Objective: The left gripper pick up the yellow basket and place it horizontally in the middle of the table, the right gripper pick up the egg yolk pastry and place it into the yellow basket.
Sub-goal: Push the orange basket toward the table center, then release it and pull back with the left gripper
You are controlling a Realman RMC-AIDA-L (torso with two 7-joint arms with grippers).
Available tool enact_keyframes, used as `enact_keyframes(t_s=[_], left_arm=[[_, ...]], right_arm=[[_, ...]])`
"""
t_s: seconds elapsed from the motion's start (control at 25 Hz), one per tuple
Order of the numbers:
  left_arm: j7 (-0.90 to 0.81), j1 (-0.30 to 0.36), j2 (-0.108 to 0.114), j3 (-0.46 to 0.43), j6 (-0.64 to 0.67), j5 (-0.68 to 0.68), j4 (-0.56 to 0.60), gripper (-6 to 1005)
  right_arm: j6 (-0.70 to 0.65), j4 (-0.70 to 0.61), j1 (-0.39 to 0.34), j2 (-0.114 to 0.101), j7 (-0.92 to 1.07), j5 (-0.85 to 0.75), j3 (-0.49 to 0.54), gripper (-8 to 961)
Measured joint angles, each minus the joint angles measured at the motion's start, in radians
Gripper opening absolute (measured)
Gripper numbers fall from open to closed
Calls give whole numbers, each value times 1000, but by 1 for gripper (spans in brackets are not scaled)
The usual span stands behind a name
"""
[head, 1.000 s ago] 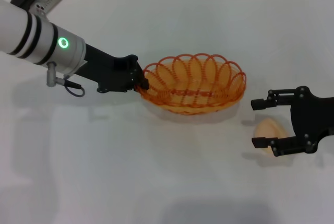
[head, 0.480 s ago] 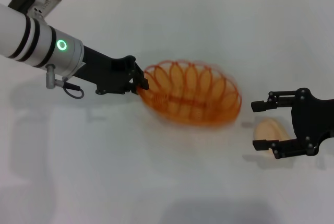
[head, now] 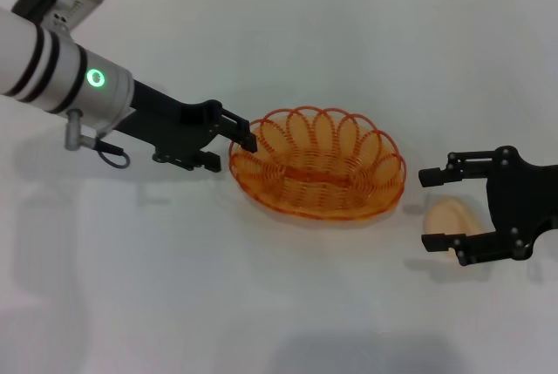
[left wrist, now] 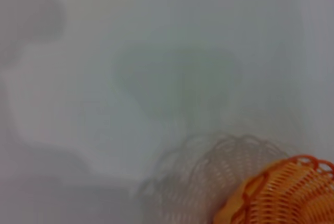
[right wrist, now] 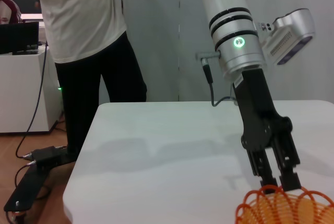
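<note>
Head view shows the yellow basket (head: 317, 164) lying flat on the white table (head: 279, 304), near the centre of the frame with its long axis running left to right. The left hand (head: 246, 133) sits at the basket's left end, its two black fingers spread apart with the looped rim between them; whether they touch the rim cannot be told. Its arm stretches away to the upper left, a green light on the silver wrist.

At the lower right of the frame the right hand (head: 432, 208) is open, its fingers pointing left, one above and one below the egg yolk pastry (head: 447, 217). The pastry rests on the table between those fingers, just right of the basket and apart from it.

Right wrist view shows the left hand (right wrist: 282, 182) from the front, fingertips just over the basket's rim (right wrist: 284, 208), and a person (right wrist: 88, 36) standing beyond the table.
</note>
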Motion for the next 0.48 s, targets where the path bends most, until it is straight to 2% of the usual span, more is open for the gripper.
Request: enact_keyframes(t_s=[0.24,0.4,0.48], left_arm=[[57,4,32,-5,38,-16,18,630],[135,46,45,-12,80,-62,97,711],[237,79,61,-13,113,-129,143,752]], right_arm=[[0,3,-2,0,8,0,6,723],[4,5,-4,0,28,0,8,723],[7,5,-5,-2,44,0,8,723]])
